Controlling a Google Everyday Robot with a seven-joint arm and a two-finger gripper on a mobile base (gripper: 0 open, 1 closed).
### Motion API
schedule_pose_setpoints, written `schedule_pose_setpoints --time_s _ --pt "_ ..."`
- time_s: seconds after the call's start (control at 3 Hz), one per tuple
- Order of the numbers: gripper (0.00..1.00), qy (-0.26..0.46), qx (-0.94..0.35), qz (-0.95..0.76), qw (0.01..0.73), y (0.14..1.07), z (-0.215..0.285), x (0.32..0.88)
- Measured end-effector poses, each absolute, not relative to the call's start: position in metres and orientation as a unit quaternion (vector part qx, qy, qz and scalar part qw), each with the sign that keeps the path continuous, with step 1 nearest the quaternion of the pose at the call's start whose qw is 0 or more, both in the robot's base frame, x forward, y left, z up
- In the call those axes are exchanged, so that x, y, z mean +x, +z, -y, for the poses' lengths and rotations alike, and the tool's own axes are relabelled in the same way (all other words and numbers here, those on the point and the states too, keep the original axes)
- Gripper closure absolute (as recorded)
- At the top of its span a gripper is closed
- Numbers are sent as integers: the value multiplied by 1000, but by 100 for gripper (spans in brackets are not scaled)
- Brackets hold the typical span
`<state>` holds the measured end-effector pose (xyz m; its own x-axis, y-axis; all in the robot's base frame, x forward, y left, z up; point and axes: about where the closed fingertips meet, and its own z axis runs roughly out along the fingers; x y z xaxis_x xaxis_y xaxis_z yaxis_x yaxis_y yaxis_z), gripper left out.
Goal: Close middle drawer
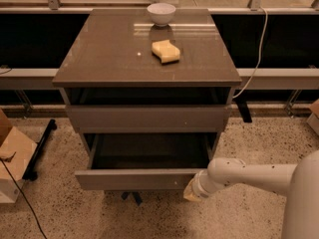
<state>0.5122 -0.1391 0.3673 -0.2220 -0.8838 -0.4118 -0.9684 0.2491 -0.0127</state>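
Observation:
The middle drawer [134, 179] is pulled well out of the grey-brown cabinet [99, 59], and its deep dark box is open to view. Its flat plain front faces me low in the camera view. My gripper [192, 192] is at the end of the white arm that reaches in from the lower right. It is at the right end of the drawer front, touching it or very close to it.
Another drawer front [149, 118] sits above the open drawer. A white bowl [161, 13] and a yellow sponge [165, 51] rest on the cabinet top. A cardboard box [12, 158] stands on the floor at the left. A white cable [256, 49] hangs at the right.

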Motion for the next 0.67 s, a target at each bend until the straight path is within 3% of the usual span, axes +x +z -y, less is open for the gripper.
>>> schedule_pose_setpoints --time_s 0.33,0.67 --pt "58 112 -602 -768 190 366 132 543" --pt "27 112 -602 -767 192 367 131 546"
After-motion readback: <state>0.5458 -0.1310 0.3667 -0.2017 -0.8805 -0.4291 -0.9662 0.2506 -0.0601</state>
